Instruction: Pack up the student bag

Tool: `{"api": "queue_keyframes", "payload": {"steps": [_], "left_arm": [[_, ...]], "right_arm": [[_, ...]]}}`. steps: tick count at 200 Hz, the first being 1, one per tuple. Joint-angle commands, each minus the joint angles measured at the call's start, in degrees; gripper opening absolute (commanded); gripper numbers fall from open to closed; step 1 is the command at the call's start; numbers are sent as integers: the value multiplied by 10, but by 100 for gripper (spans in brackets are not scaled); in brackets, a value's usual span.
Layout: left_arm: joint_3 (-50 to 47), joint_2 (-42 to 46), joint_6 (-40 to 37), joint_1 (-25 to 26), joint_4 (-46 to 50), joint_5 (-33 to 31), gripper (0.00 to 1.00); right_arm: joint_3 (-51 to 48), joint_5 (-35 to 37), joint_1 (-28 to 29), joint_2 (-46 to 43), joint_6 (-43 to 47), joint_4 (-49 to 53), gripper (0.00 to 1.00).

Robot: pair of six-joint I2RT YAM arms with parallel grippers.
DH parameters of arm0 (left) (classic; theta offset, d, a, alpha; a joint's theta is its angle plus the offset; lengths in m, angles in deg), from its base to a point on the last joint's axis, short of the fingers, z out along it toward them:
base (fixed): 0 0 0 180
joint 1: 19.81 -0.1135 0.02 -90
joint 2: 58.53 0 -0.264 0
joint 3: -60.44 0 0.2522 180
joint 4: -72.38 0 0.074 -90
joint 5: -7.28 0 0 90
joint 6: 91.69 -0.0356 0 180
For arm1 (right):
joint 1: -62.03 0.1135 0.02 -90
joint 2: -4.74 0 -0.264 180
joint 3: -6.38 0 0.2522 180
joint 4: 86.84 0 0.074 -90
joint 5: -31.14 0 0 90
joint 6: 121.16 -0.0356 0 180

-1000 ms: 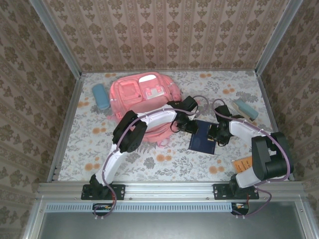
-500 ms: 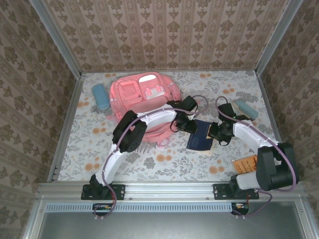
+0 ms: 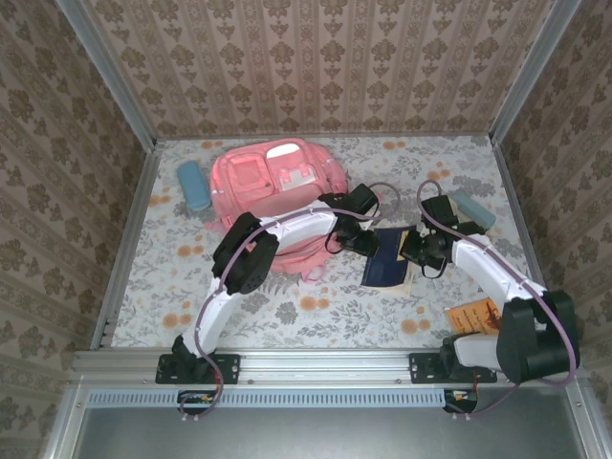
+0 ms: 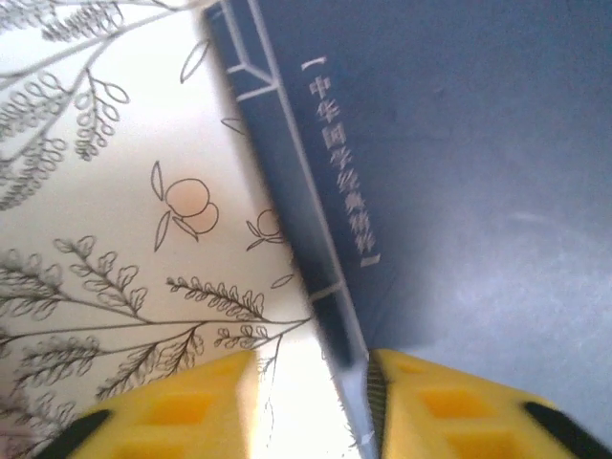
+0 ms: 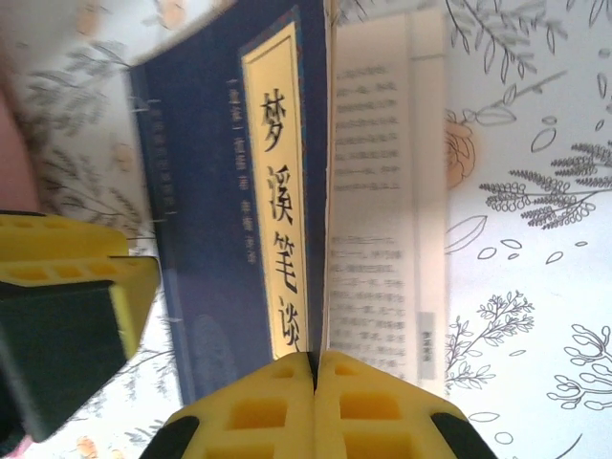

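**Inspector:** Where was the bag?

**Assessor:** The bag (image 3: 277, 180) lay on the far part of the worktop (image 3: 316, 316), left of centre, pocket side up. The left arm reached across its near right corner.

**Inspector:** And the left fingers?

**Assessor:** The left fingers (image 4: 163, 416) stood apart, gripping nothing. Bare worktop showed in the gap, and the book's (image 4: 459, 143) spine ran down to the inner edge of one finger.

**Inspector:** The right fingers?

**Assessor:** The right fingers (image 5: 258, 411) were closed together on the edge of the book's cover. The cover was raised, with a printed page exposed beside it.

**Inspector:** Where was the book relative to the bag?

**Assessor:** Just right of the bag, between the two wrists, apart from the fabric as far as could be judged.

**Inspector:** Other items?

**Assessor:** A blue case (image 3: 194, 185) lay just beside the bag's left side. A teal case (image 3: 472, 209) lay near the right edge. An orange card (image 3: 470, 316) lay near the right arm's base.
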Motion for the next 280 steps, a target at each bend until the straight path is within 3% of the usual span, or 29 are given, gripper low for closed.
{"api": "queue_keyframes", "payload": {"steps": [1, 47, 102, 127, 148, 162, 205, 242, 280], "left_arm": [[-8, 88, -14, -15, -12, -3, 48], [-81, 200, 16, -84, -59, 36, 73], [-239, 291, 58, -188, -174, 159, 100], [-298, 321, 119, -222, -271, 260, 100], [-369, 334, 253, -246, -451, 348, 100], [-395, 333, 314, -254, -535, 375, 100], [-381, 328, 280, -259, -467, 361, 100], [-381, 324, 334, -262, -550, 414, 99], [-376, 342, 333, -262, -548, 429, 86]], "right_arm": [[30, 14, 1, -46, 18, 5, 0], [72, -60, 0, -100, 41, -25, 0], [95, -243, 1, -93, 12, -157, 0], [102, -306, 13, -65, -20, -233, 0], [123, -326, 28, -34, -28, -252, 0], [133, -337, 37, -18, -38, -265, 0], [154, -400, 49, 23, -108, -341, 0], [158, -423, 54, 43, -126, -358, 0], [157, -420, 54, 49, -122, -354, 0]]}}
